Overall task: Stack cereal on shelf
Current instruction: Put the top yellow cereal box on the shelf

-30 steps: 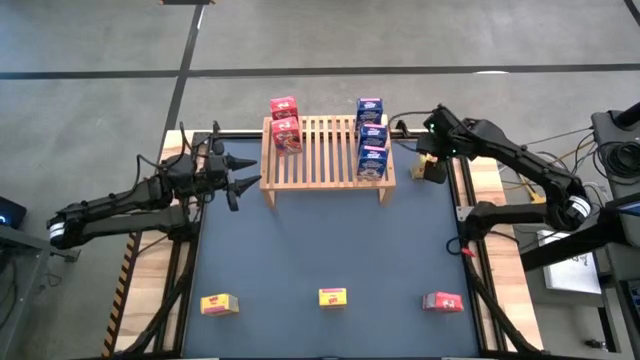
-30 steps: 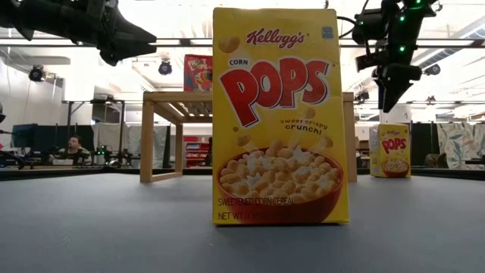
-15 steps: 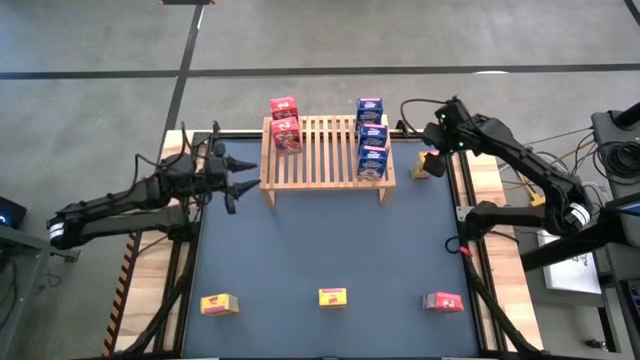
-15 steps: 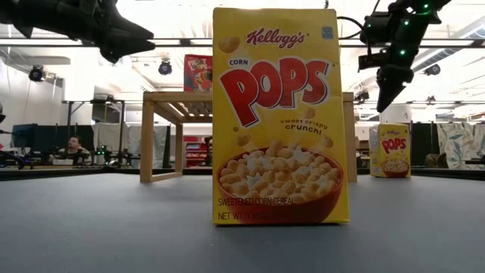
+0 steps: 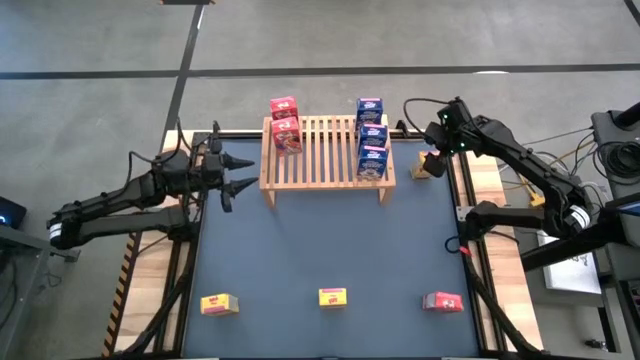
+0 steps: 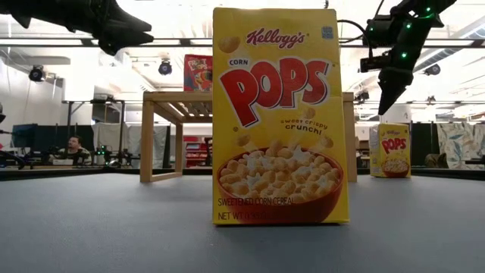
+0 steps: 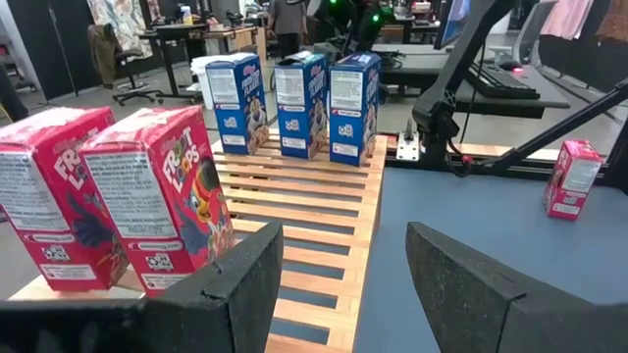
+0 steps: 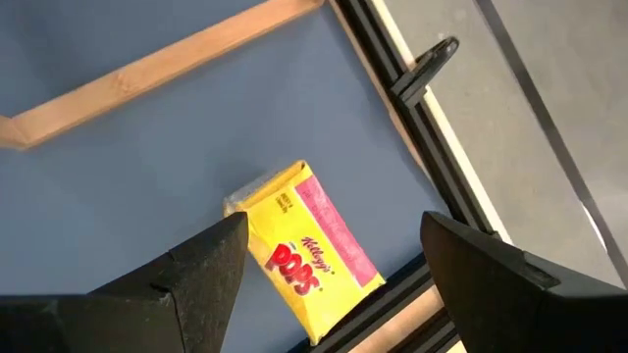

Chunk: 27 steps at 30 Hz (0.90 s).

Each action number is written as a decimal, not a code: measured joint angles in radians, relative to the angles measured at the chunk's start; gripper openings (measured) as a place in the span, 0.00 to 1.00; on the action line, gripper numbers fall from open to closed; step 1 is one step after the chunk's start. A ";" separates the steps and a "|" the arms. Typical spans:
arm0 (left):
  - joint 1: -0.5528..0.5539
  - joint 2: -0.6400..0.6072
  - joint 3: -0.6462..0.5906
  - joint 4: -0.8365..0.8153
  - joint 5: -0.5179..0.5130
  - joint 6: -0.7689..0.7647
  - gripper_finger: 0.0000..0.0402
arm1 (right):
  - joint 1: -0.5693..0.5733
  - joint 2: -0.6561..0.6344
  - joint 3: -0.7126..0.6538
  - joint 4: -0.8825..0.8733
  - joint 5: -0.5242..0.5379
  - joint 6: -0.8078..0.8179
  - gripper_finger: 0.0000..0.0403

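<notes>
The wooden slatted shelf (image 5: 325, 152) stands at the far middle of the table. On it stand two red cereal boxes (image 5: 285, 123) at the left end and three blue boxes (image 5: 372, 135) at the right end. A yellow box (image 5: 424, 166) stands on the table right of the shelf. My right gripper (image 5: 434, 143) hangs open above that yellow box (image 8: 306, 251), clear of it. My left gripper (image 5: 240, 172) is open, raised left of the shelf, facing the red boxes (image 7: 113, 201) and blue boxes (image 7: 299, 101).
Along the near edge stand two yellow boxes (image 5: 218, 304) (image 5: 332, 296) and a red box (image 5: 442, 301); the middle yellow one fills the low view (image 6: 276, 114). The blue mat (image 5: 320, 245) between shelf and near row is bare. Black rails (image 8: 412, 83) edge the table.
My right gripper has stayed above the yellow box and drawn a little toward the far edge, staying open; the box has kept its place. My left gripper has risen slightly beside the shelf.
</notes>
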 joint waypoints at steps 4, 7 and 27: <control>0.000 0.000 -0.006 -0.006 0.000 -0.001 0.50 | 0.000 0.011 -0.002 0.001 0.003 -0.013 0.73; 0.000 0.002 -0.007 -0.014 0.000 0.006 0.50 | 0.000 0.026 -0.003 0.002 0.003 -0.031 0.73; 0.000 0.005 -0.007 -0.058 0.000 0.028 0.50 | 0.000 0.135 0.029 -0.001 0.011 -0.079 0.73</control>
